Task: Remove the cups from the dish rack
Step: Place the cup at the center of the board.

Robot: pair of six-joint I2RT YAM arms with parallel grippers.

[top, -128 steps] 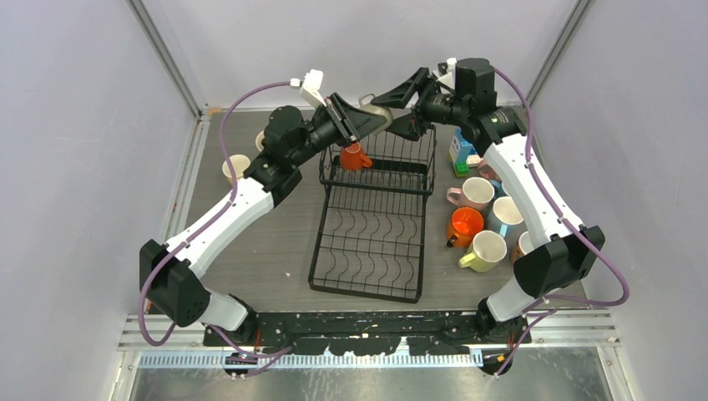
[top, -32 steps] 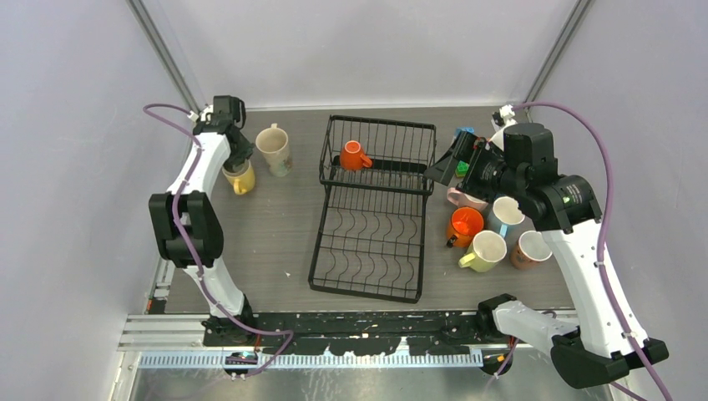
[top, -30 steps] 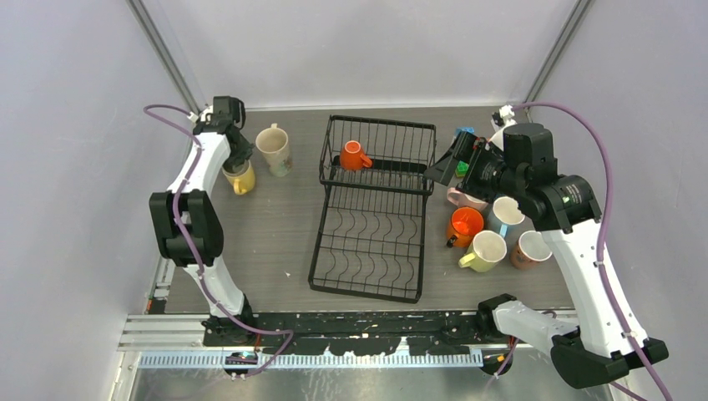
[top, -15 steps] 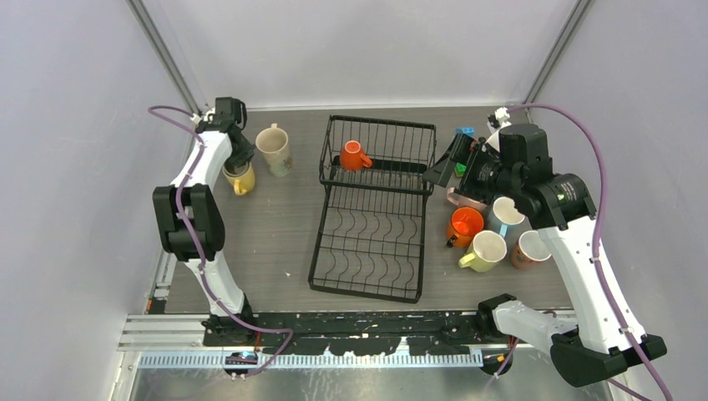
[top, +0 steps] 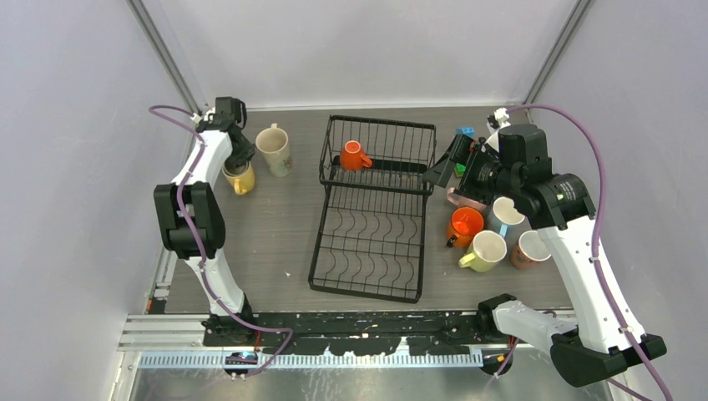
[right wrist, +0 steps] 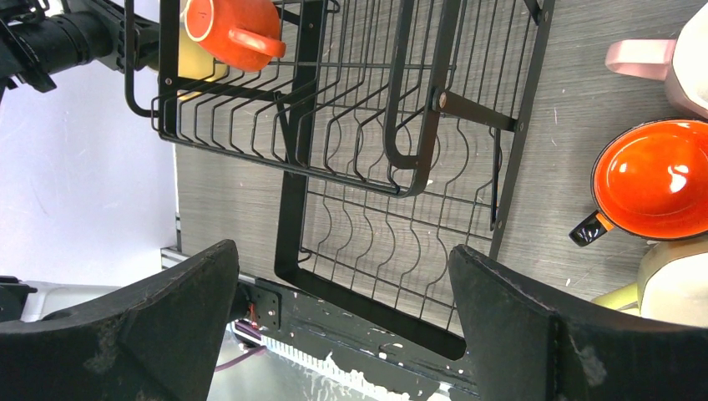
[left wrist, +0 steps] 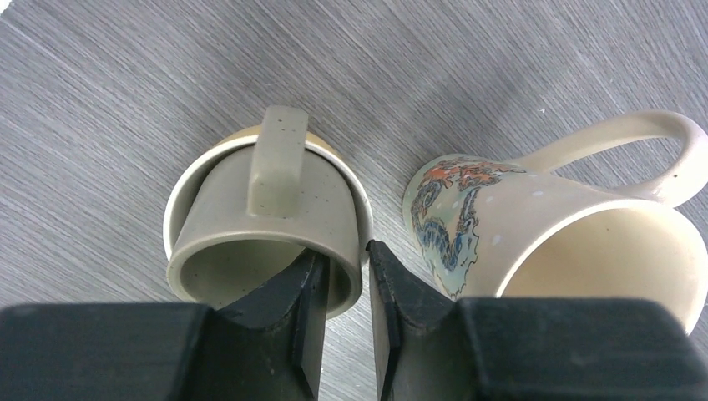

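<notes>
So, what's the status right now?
Left hand astride wall of grey mug, grip unclear. Right hand open beside dish rack. One orange cup in its basket. Nothing blocking it.

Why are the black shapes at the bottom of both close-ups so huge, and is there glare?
Right wrist view: the open right gripper is near the lens, so it looms large; white glare spots the tabletop orange mug. Left wrist view: likewise the left gripper, astride the wall of a sharp grey mug. Top view: even light, faint shadows.

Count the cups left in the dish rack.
1: an orange cup in the tall basket end of the dish rack. The flat tray section holds none, and none looks hidden.
</notes>
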